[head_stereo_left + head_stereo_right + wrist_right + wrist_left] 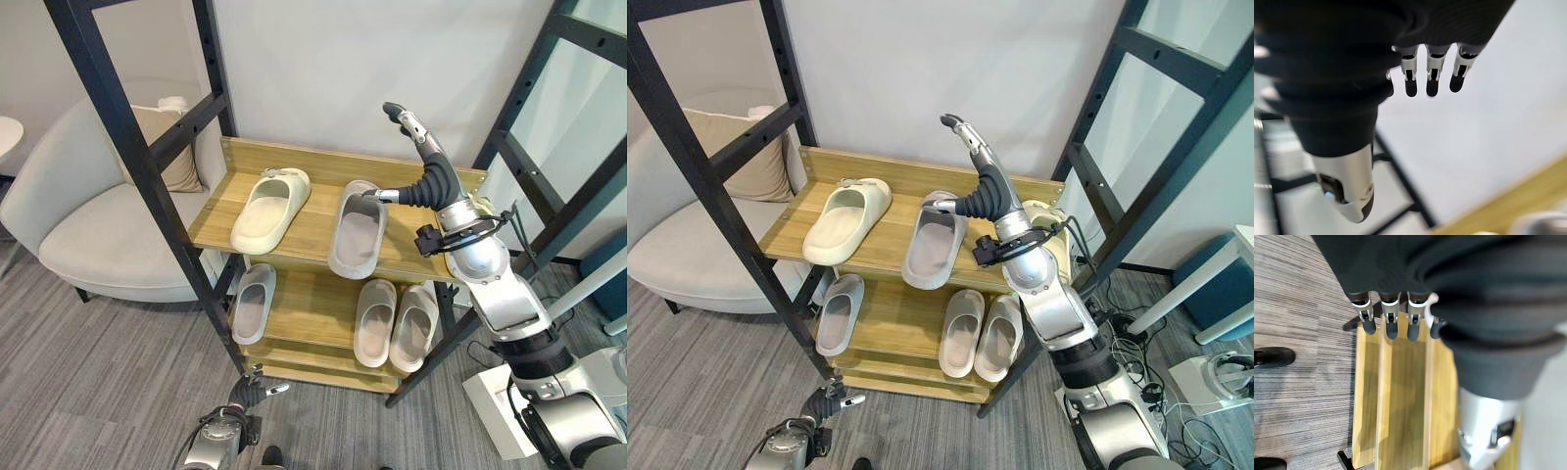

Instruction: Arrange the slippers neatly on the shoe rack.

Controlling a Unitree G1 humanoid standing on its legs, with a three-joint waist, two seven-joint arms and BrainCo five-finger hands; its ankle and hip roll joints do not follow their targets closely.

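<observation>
Grey slipper (pixel 358 231) lies lengthwise front-to-back, heel overhanging the rack (pixel 304 231) front.

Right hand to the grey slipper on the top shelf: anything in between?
Nothing visible. The right hand is raised open above the top shelf, its thumb reaching over the grey slipper.
</observation>
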